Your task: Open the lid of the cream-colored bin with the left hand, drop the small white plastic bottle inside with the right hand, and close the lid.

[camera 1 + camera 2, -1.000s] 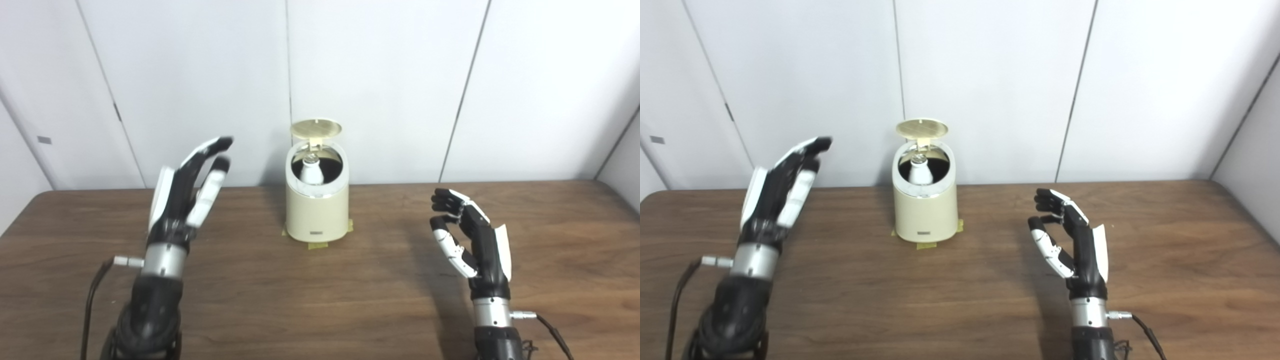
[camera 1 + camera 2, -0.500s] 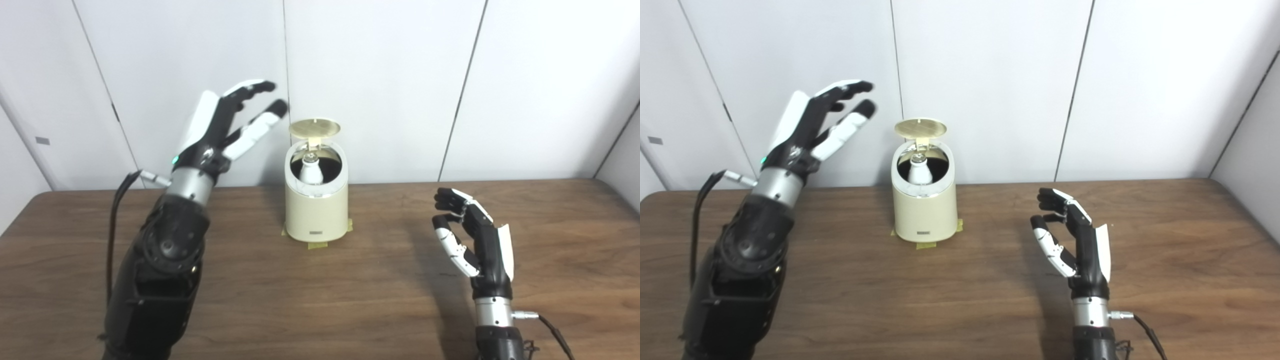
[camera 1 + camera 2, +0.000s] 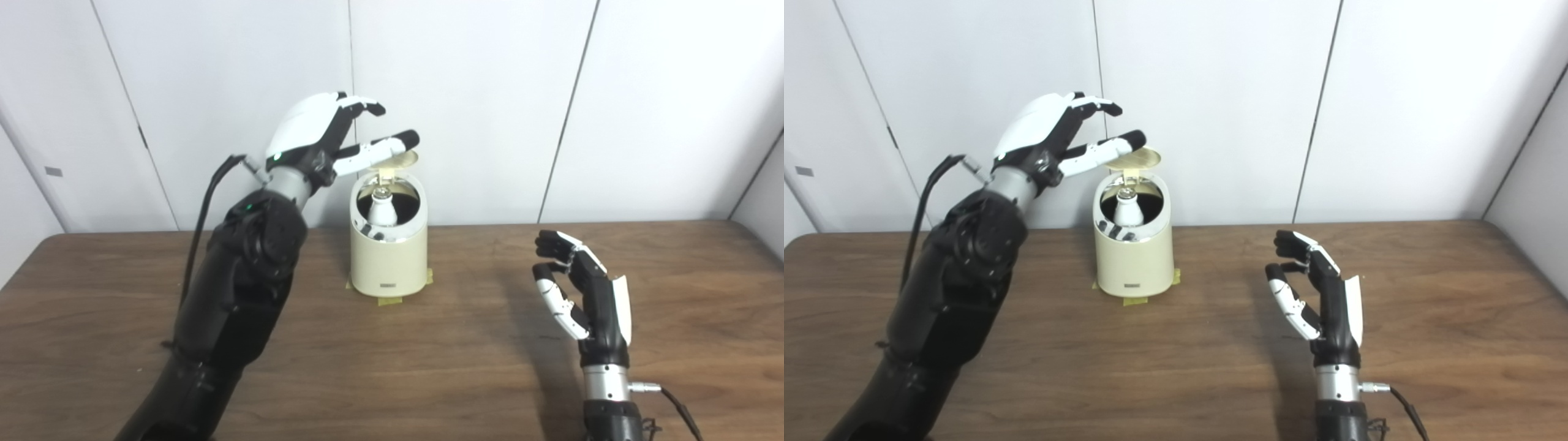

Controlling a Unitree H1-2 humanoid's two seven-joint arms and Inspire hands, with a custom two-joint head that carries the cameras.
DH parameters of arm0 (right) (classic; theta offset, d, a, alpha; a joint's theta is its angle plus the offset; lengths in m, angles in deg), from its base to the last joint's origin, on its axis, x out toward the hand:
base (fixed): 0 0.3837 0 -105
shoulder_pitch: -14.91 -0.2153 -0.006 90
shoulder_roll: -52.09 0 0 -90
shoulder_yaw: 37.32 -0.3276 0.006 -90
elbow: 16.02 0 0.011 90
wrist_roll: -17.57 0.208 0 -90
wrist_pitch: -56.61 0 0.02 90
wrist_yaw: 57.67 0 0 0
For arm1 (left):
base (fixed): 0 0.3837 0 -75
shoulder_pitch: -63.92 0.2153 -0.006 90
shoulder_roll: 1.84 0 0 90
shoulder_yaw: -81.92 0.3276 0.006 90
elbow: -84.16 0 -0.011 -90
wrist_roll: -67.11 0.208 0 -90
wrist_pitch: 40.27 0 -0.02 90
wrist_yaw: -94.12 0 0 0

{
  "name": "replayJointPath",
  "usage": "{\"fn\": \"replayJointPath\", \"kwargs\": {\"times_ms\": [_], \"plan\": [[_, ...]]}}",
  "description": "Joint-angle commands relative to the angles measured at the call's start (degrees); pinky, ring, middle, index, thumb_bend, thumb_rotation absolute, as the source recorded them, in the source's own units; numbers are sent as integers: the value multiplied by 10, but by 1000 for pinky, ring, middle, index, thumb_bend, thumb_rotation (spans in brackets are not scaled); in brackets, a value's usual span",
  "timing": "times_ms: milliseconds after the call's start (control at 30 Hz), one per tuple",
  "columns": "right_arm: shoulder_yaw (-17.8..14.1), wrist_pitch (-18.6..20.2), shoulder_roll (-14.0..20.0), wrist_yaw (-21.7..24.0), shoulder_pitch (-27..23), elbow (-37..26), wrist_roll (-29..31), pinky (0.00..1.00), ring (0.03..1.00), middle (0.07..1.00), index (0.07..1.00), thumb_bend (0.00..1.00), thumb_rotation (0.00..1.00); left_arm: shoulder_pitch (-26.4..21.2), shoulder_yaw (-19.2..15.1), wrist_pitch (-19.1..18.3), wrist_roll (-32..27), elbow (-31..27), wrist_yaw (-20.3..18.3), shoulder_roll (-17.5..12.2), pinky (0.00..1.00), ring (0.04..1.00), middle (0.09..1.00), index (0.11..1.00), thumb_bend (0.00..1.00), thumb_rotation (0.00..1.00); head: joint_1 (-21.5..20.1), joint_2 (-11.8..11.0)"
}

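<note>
Now the left hand reaches the raised lid to close it.
On the wooden table, the left hand has swung up from beside the cream-colored bin, fingers spread, at its lid; the right hand waits empty, fingers loosely curled; the small white plastic bottle stands inside.

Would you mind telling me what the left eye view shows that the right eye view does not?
Only the left eye view shows the table's left edge running forward, with wall beyond it. The right eye view alone gives more of the raised lid clear of the thumb, and a wider strip of side wall. Both show the left robot hand open at the lid, contact unclear, the white bottle upright inside the cream bin, and the right robot hand open and empty.
</note>
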Motion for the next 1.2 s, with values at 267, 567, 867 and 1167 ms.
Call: {"fn": "replayJointPath", "kwargs": {"times_ms": [267, 567, 867, 1167], "plan": [[9, -15, -29, -9, 22, 29, -14, 587, 684, 704, 704, 233, 532, -57, 6, 1, 71, 42, -15, 19, 1000, 989, 907, 825, 793, 1000, -2, -2], [10, -14, -30, -10, 23, 30, -21, 571, 675, 705, 702, 219, 499, -56, 11, 1, 77, 59, -30, 22, 1000, 990, 889, 838, 831, 1000, -3, -2], [7, -14, -29, 2, 21, 33, 0, 589, 684, 711, 707, 224, 461, -39, 9, 1, 99, 54, -53, 26, 784, 824, 789, 848, 860, 1000, -1, -4], [8, -15, -27, -5, 21, 35, -13, 569, 674, 705, 703, 214, 444, -15, 15, 1, 122, 47, -55, 29, 1000, 987, 872, 812, 912, 1000, -1, -2]]}}
